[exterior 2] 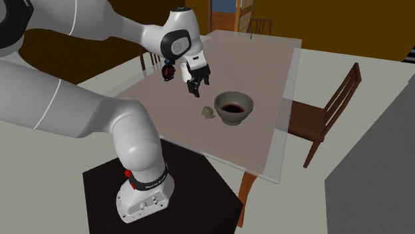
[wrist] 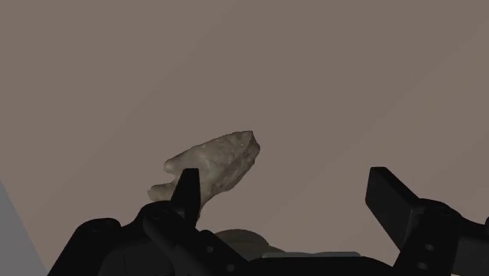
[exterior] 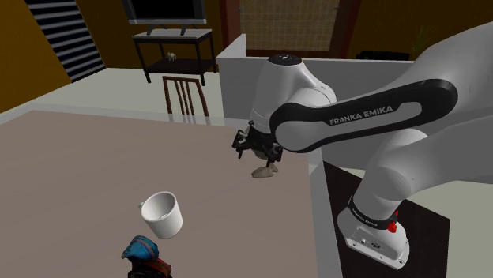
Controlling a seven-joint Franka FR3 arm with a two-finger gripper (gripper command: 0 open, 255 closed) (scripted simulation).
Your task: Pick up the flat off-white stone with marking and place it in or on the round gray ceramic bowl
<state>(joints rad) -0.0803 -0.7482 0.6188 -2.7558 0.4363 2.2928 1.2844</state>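
A flat off-white stone (exterior 2: 207, 112) lies on the brown table, just beside the round gray bowl (exterior 2: 234, 106) with a dark inside. My black gripper (exterior 2: 196, 85) hangs a little above the stone, fingers pointing down. In the shoulder view the stone (exterior: 263, 170) sits right under the gripper (exterior: 265, 155). In the wrist view the gripper (wrist: 286, 179) is open, its two fingers wide apart. There the stone (wrist: 215, 161) lies by one finger (wrist: 188, 192), partly behind it and off the middle of the gap. Nothing is held.
A white mug (exterior: 162, 213) stands upright on the table toward the shoulder view's lower left, with a blue and red object (exterior: 142, 253) below it. Wooden chairs stand at the table's far side (exterior: 186, 96) and by the bowl's side (exterior 2: 332, 110).
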